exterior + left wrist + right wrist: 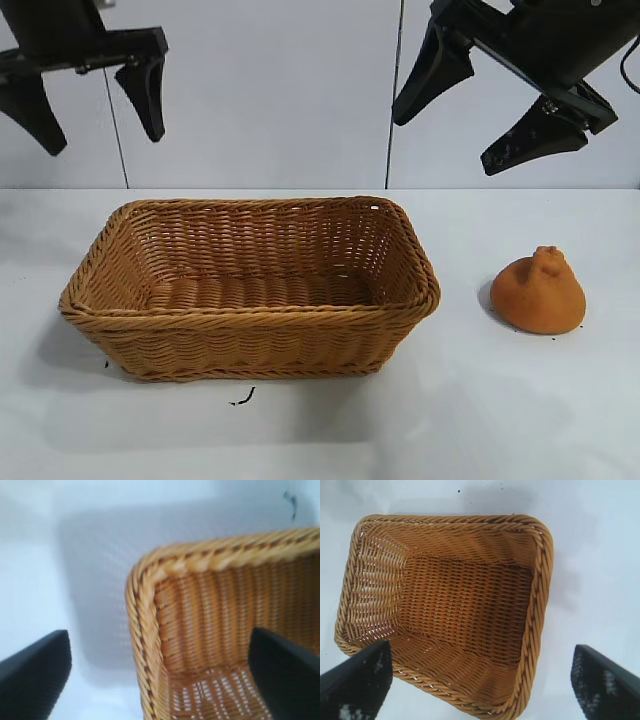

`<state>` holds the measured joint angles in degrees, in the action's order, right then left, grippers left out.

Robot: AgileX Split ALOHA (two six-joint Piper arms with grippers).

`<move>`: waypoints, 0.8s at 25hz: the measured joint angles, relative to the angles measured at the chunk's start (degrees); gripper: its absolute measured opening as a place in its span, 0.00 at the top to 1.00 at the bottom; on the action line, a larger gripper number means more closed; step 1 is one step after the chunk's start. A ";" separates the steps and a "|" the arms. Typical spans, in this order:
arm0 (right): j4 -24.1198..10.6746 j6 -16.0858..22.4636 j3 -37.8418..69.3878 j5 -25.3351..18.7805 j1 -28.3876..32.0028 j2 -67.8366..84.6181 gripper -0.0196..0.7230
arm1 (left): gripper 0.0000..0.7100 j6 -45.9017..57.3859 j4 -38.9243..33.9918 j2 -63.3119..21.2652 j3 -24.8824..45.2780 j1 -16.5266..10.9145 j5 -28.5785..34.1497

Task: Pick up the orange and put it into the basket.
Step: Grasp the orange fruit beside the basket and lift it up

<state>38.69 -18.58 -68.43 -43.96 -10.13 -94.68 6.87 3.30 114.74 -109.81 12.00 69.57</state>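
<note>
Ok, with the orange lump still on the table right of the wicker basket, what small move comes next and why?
Probably swing the right gripper down over the matte orange lump. It hangs open nearest that lump, which sits outside the woven wicker basket, while the left gripper is on the far side.

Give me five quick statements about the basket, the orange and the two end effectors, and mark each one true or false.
1. The orange lies inside the basket. False: it sits on the table to the basket's right in the exterior view.
2. The basket holds nothing. True.
3. The left end effector grips the orange. False: it hangs open and empty above the basket's left end.
4. The right end effector is open, up above the table. True.
5. The basket is tipped on its side. False: it stands upright.
</note>
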 joint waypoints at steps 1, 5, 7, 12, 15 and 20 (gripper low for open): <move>0.00 0.00 0.00 0.00 0.00 0.00 0.04 | 0.02 0.00 -0.40 0.00 0.00 -0.62 0.00; 0.00 0.00 0.00 0.00 0.00 0.00 0.04 | 0.02 0.00 -2.14 0.00 0.00 -4.85 0.00; 0.00 0.00 0.00 0.00 0.00 0.00 0.04 | 0.02 0.00 -2.55 0.00 0.00 -7.45 0.00; 0.00 0.00 0.00 0.00 0.00 0.00 0.04 | 0.02 -0.56 -2.65 -0.63 1.07 -11.88 -0.10; 0.00 0.00 0.00 0.00 0.00 0.00 0.04 | 0.02 -2.29 -2.58 -2.90 5.67 -12.04 -0.10; 0.00 0.00 0.00 0.00 0.00 0.00 0.04 | 0.02 -2.86 -2.18 -9.46 15.12 -12.04 -0.16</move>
<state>38.69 -18.58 -68.43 -43.96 -10.13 -94.68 4.01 1.11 105.28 -94.69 -0.04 69.41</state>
